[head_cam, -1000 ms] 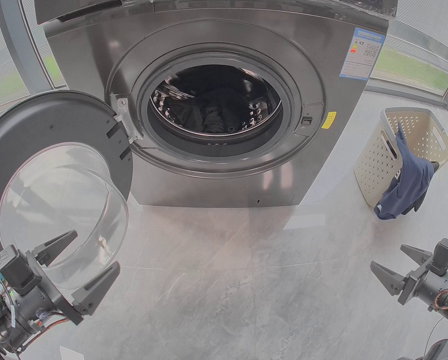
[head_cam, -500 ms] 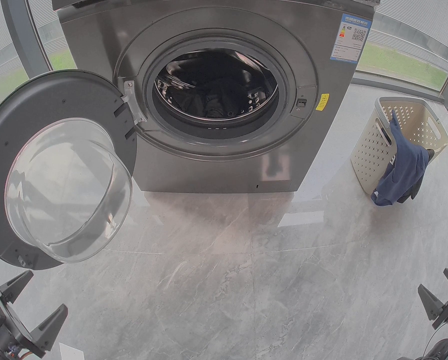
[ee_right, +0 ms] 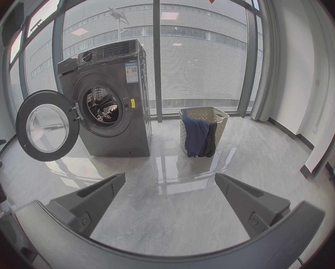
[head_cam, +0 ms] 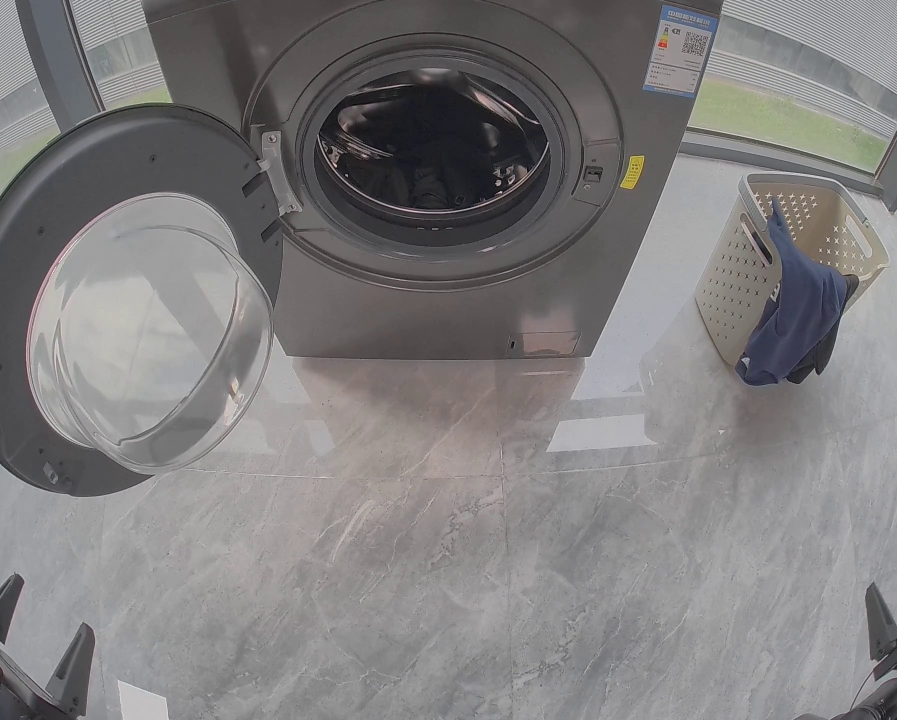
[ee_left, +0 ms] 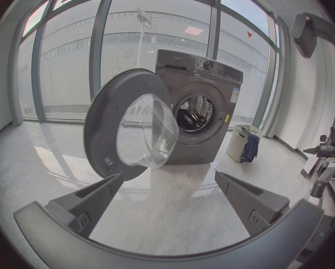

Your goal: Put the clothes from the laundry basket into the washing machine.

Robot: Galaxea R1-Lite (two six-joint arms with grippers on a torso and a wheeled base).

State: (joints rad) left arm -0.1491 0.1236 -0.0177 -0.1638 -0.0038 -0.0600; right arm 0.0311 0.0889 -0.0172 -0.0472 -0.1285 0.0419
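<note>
The washing machine [head_cam: 418, 302] stood with its door [head_cam: 118, 292] swung wide on the hinge at the robot's left, leaving the drum opening [head_cam: 431, 147] unobstructed for loading. Dark clothes [head_cam: 428, 187] lay low inside the drum, so part of the load appeared to be in already.

The laundry basket [head_cam: 728, 282] sat on the floor beside the machine's right front corner, apart from the cabinet. A blue garment [head_cam: 793, 312] hung over the basket rim and down its outer wall, with a darker piece [head_cam: 826, 347] just beside it; the overhang exposed loose cloth for a pinch from outside the basket.

The left gripper [ee_left: 168, 176] was held well in front of the machine, facing the open door, its jaws spread and empty. The right gripper [ee_right: 169, 176] was likewise well in front of the machine, facing the basket, its jaws spread and empty.

Judgement: the task was partly done; the basket lay on the right arm's side, so that arm was the better placed for the next pick. The open door to the machine's left was the likeliest obstacle for the left arm.
</note>
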